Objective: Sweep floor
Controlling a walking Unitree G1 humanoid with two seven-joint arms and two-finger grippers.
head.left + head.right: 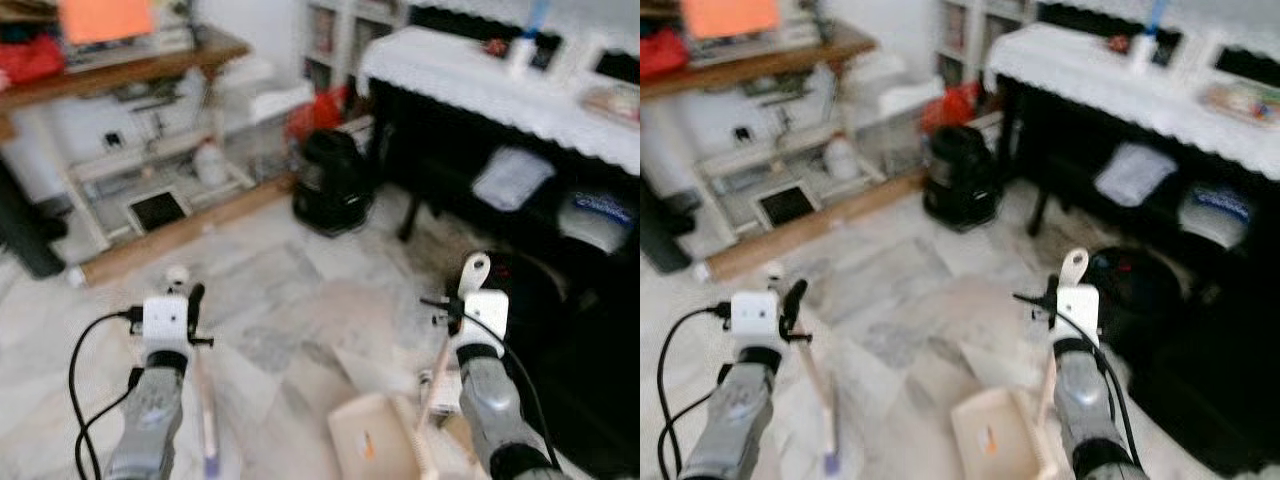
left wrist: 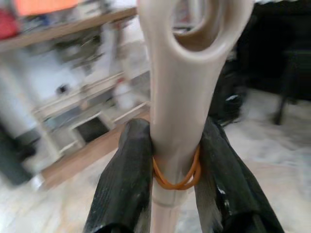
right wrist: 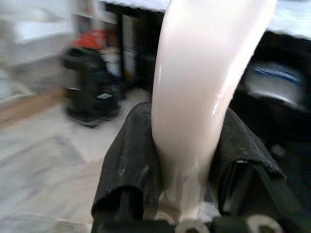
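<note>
My left gripper (image 1: 186,303) is shut on the top of a beige broom handle (image 2: 177,97). The stick (image 1: 207,410) slants down to the marble floor (image 1: 290,300) between my arms. An orange rubber band (image 2: 176,180) rings the handle between the black fingers (image 2: 127,174). My right gripper (image 1: 468,296) is shut on the cream handle (image 3: 194,97) of a dustpan. Its beige pan (image 1: 372,436) rests low on the floor just left of my right arm. The views are blurred.
A black bin-like appliance (image 1: 333,185) stands ahead on the floor. A black table with a white lace cloth (image 1: 470,75) fills the right, with dark things (image 1: 560,300) under it close to my right arm. A wooden shelf unit (image 1: 130,65) and a plank (image 1: 190,228) lie left.
</note>
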